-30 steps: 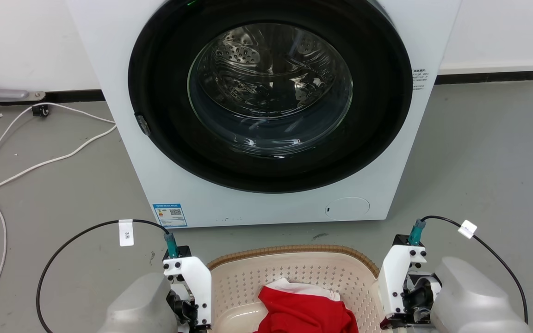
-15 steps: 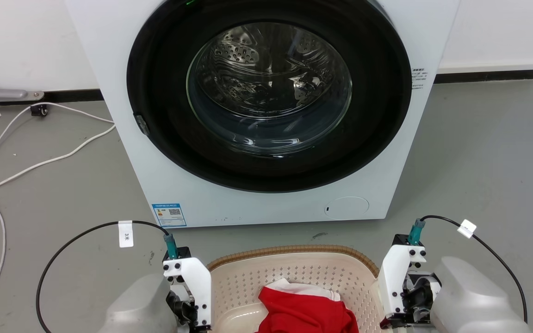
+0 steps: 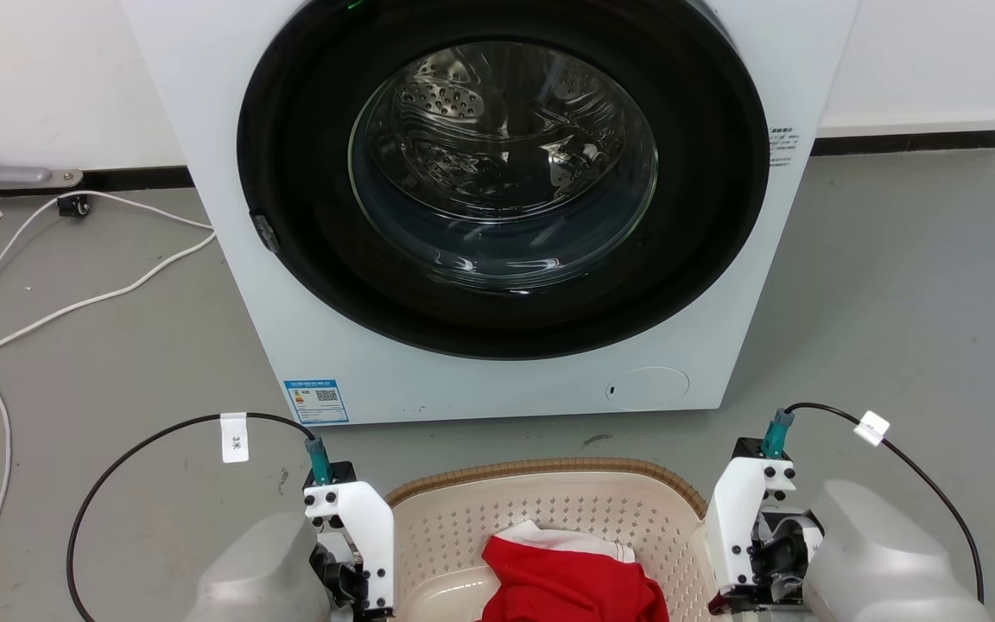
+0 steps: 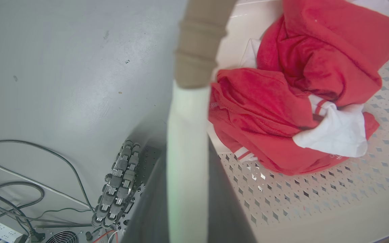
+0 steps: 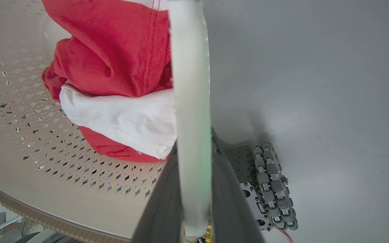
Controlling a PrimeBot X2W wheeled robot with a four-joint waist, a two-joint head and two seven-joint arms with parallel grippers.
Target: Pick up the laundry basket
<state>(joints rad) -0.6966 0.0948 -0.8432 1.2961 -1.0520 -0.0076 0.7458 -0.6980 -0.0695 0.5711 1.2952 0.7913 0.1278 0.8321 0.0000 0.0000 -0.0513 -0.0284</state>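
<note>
The laundry basket (image 3: pixel 541 469), cream with perforated walls and a brown woven-look rim, sits at the bottom of the head view between my two wrists. My left gripper (image 3: pixel 351 561) is at its left side and my right gripper (image 3: pixel 752 553) at its right side. In the left wrist view my left gripper (image 4: pixel 186 148) is shut on the basket's pale loop handle (image 4: pixel 184 189). The right wrist view has my right gripper (image 5: pixel 192 141) shut on the opposite handle (image 5: pixel 191 101). A red and white garment (image 3: pixel 567 579) lies inside the basket.
A white washing machine (image 3: pixel 204 104) with a round dark-framed glass door stands directly ahead, close to the basket's far rim. White cables (image 3: pixel 74 302) trail over the grey floor at the left. My base's roller wheels (image 4: pixel 120 182) (image 5: pixel 272 182) sit beneath both handles.
The head picture has shifted by a few pixels. Both grippers, the basket and the garment keep the same places.
</note>
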